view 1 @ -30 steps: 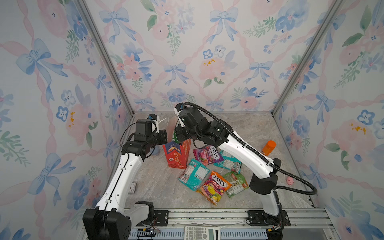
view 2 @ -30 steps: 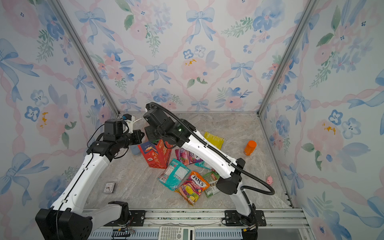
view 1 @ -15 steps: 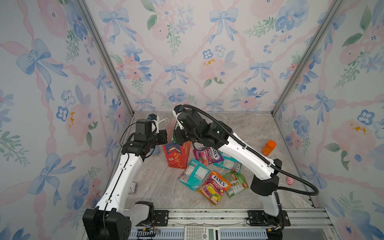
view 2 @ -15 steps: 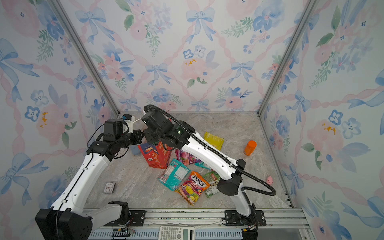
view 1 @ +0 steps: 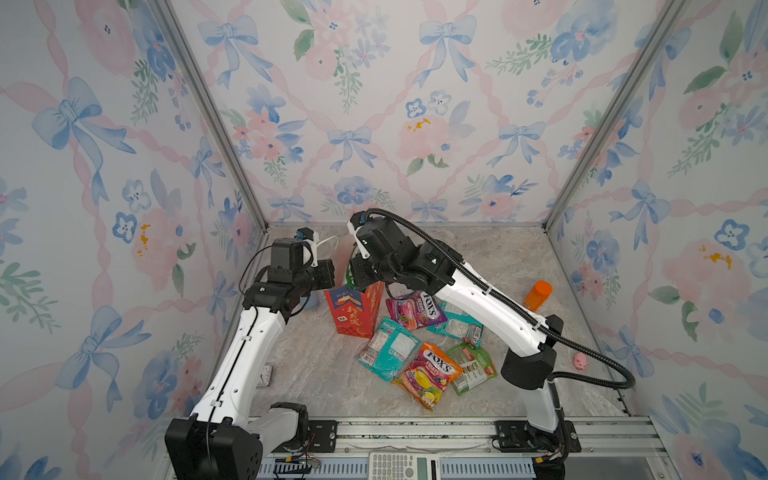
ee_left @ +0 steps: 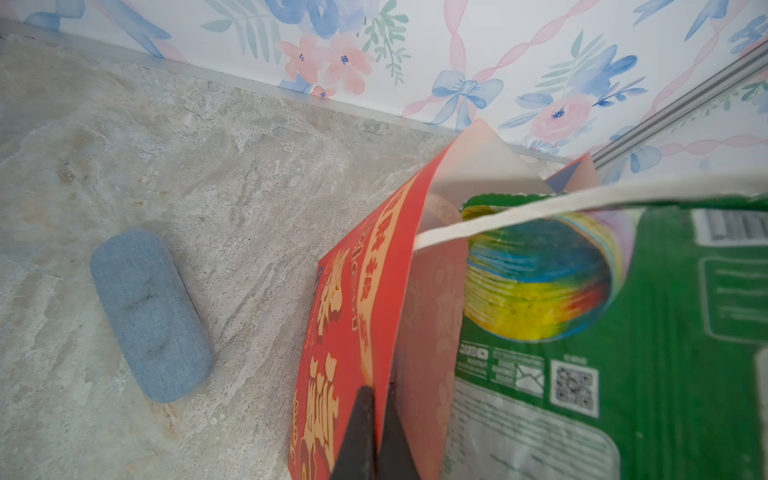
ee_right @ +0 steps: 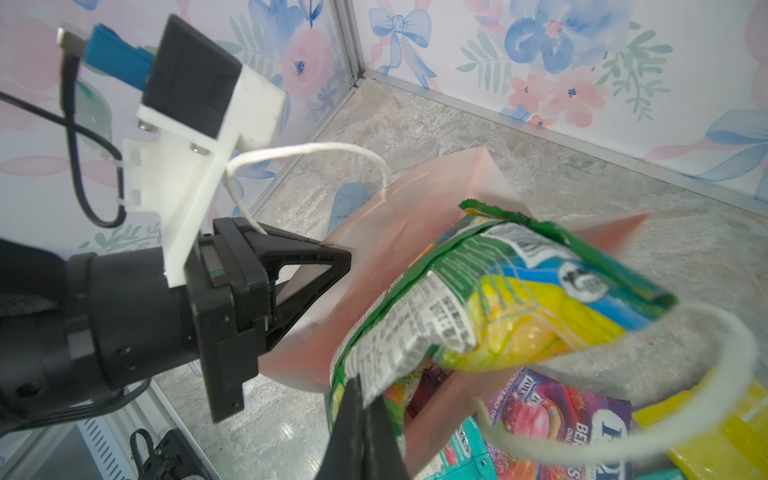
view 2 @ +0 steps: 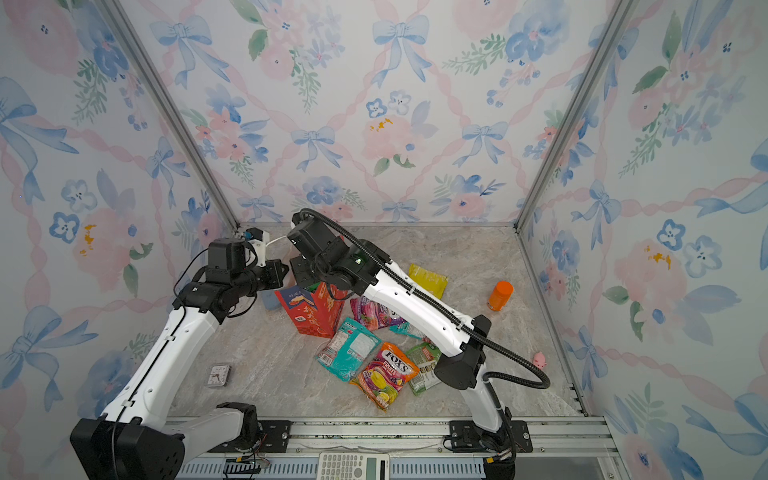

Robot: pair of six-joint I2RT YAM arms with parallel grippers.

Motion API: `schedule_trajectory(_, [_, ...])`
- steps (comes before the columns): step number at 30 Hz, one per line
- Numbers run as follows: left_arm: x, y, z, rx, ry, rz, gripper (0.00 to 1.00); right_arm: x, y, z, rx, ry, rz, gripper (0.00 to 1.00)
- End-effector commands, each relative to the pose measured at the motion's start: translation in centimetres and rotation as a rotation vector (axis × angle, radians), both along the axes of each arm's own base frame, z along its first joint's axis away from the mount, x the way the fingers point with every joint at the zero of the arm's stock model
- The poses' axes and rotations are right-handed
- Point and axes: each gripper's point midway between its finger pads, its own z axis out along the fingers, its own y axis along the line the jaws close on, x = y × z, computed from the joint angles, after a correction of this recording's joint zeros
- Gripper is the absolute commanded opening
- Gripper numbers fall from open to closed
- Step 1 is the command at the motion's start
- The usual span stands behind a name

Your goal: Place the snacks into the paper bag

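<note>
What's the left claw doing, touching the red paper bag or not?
Touching. In the left wrist view the left gripper is shut on the red paper bag's wall, one finger outside, one inside; the right wrist view shows the same pinch.

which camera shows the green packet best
The right wrist view: the green packet shows nearly whole, pinched by the right gripper at the bag mouth. The left wrist view shows its back close up but cropped. In both top views only a green sliver shows by the gripper.
</note>
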Motion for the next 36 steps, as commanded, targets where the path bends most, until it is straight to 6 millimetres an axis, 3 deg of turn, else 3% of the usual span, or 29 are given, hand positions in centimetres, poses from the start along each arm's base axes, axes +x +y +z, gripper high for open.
schedule_trajectory(1, [-0.2,-0.3,0.8,-0.01,-0.031,-0.018,0.0,1.1,0.5,1.1,0.064,-0.017,-0.009,0.0])
schedule_trajectory(24, [-0.3,-0.2,0.5,-0.001,-0.025,-0.018,0.0,4.8,1.6,-1.6,0.078,0.013,-0.054,0.0])
schedule_trajectory(26, [-0.2,-0.2,0.5,0.0,-0.026,-0.019,0.0,4.9,1.5,-1.7,0.082,0.024,-0.055,0.08])
schedule_trajectory(31, [-0.2,-0.1,0.3,0.005,-0.023,-0.014,0.0,4.6,1.1,0.2,0.117,0.003,-0.04,0.51])
schedule_trajectory(36, [-0.1,-0.1,0.3,0.007,-0.024,-0.015,0.0,4.1,0.2,2.4,0.158,-0.028,-0.029,0.66])
